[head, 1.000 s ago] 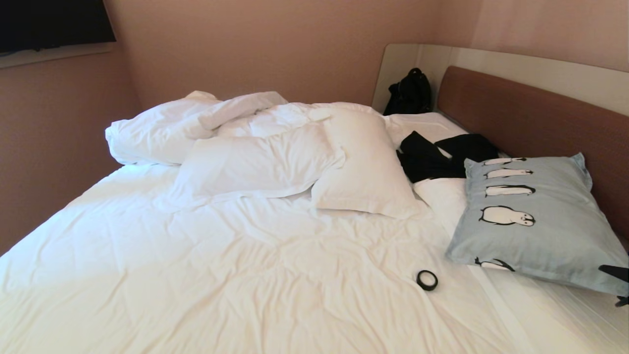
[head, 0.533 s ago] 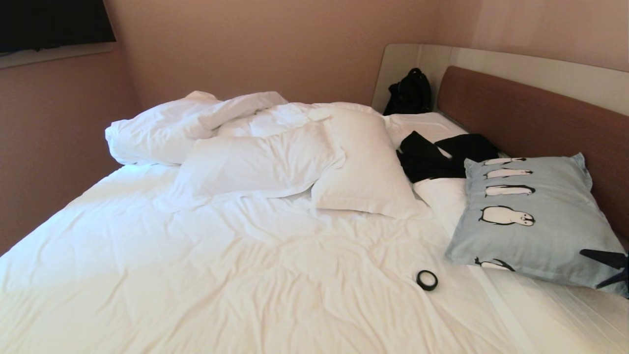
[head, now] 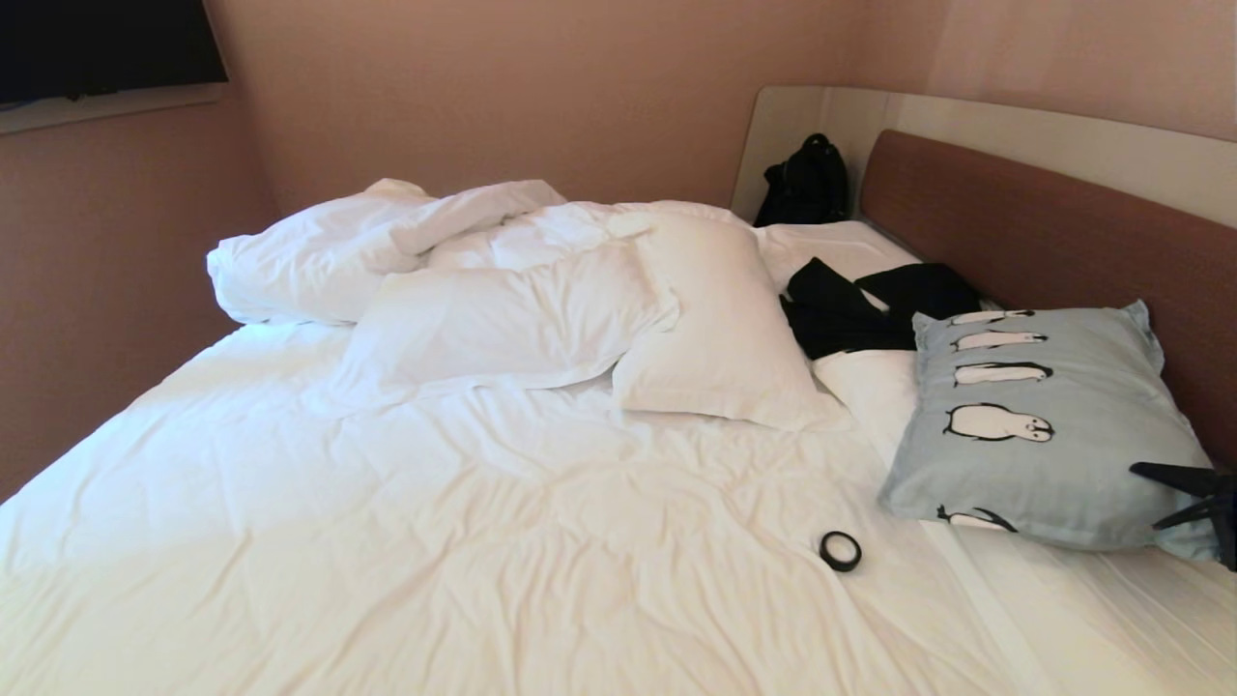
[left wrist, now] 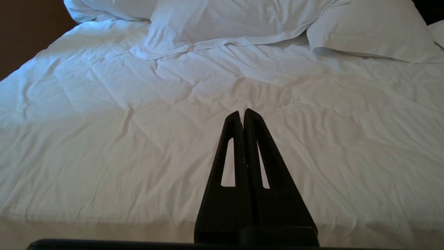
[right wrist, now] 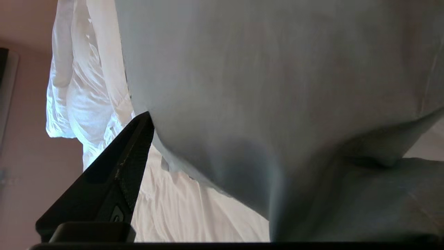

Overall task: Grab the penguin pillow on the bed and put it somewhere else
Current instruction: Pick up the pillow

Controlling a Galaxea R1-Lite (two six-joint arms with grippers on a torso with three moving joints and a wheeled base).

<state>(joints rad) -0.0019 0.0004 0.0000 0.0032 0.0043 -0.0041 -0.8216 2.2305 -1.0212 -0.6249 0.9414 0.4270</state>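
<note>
One penguin pillow [head: 1044, 425] on the bed [head: 483, 541], right tool [head: 1193, 493] apart at its corner, left tool [left wrist: 244, 116] together.

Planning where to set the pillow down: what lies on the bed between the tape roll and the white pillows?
Nothing: in the head view only rumpled white duvet lies between the tape roll and the white pillows.

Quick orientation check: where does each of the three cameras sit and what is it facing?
Head: high, looking down over the white-sheeted bed; right gripper at the pale blue penguin pillow.
Left wrist: behind the shut left gripper, facing rumpled sheets.
Right wrist: pressed close to the pillow; one finger shows.
Shared: the bed.
</note>
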